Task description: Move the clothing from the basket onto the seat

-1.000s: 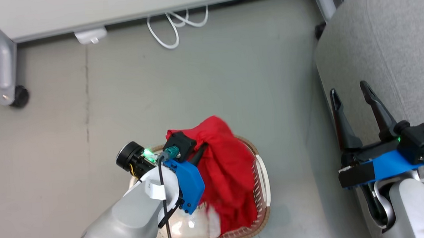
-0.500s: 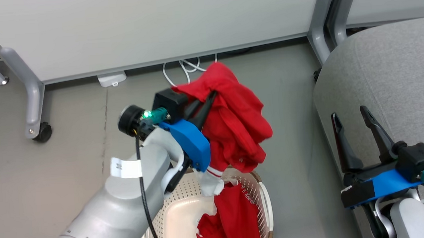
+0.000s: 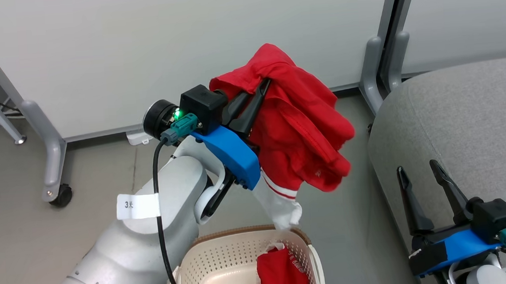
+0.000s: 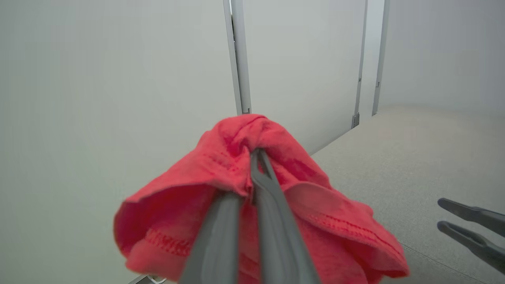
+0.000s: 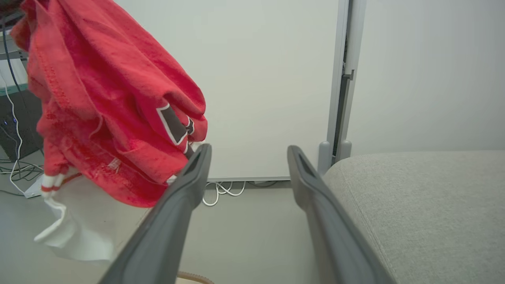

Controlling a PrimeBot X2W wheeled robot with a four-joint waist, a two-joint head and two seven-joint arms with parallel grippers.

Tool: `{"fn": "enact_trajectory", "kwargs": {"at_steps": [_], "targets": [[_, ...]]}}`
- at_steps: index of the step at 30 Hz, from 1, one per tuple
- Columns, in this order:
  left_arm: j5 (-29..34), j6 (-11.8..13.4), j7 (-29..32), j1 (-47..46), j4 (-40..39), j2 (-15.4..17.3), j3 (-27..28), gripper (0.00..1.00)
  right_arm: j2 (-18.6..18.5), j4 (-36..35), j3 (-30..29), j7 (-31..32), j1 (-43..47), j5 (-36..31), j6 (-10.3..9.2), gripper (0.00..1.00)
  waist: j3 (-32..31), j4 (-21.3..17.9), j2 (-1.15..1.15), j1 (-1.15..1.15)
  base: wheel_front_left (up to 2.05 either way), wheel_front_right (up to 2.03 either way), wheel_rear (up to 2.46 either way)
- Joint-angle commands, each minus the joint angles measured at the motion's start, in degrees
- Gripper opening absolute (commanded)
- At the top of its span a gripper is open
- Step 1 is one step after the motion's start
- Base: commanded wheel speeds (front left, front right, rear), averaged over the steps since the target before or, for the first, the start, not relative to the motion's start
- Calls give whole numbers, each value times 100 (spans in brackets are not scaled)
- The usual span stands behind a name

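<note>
The red garment (image 3: 298,121) hangs bunched in the air above and beyond the basket (image 3: 217,262), left of the seat (image 3: 465,118) and not yet over it. Its white end (image 3: 284,209) dangles to just above the basket's far rim, and a second red piece (image 3: 280,273) lies in the basket. Watch the grip: your left gripper (image 3: 266,85) pinches only a fold near the top of the bundle, so a quick swing toward the seat could, I judge, let the cloth slide out and drop to the floor (image 3: 106,205) between basket and seat. The white end could also snag the rim and tug the basket, or drag across your right gripper (image 3: 416,167), which sits low by the seat's front edge, in the likely path. Lift higher before you cross. The left jaws are clamped on the red fold, fingers nearly meeting through the cloth. The right jaws stand wide apart and hold nothing.
</note>
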Motion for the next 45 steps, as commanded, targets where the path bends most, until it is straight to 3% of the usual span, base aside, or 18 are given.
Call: {"fn": "enact_trajectory", "kwargs": {"at_steps": [1,12,24,38,45], "targets": [[-10,23,-18,60,-41,38,27,0,22,-30,-11,-20,79,16,3,100,-97,13,0,1,0,0,0],[-51,123,109,165,-331,100,-42,0,0,-287,268,-20,-51,-43,3,100,-182,49,0,1,0,0,0],[-11,228,201,136,-599,141,-134,0,-303,-184,1298,-20,-794,-79,3,100,-43,77,0,1,0,0,0],[150,180,269,-51,-824,-75,-395,0,-395,880,1995,-20,-1970,-236,2,100,194,178,0,1,0,0,0],[160,170,297,-96,-878,-154,-490,0,-288,1364,1814,-20,-2489,-517,2,100,235,235,0,1,0,0,0]]}}
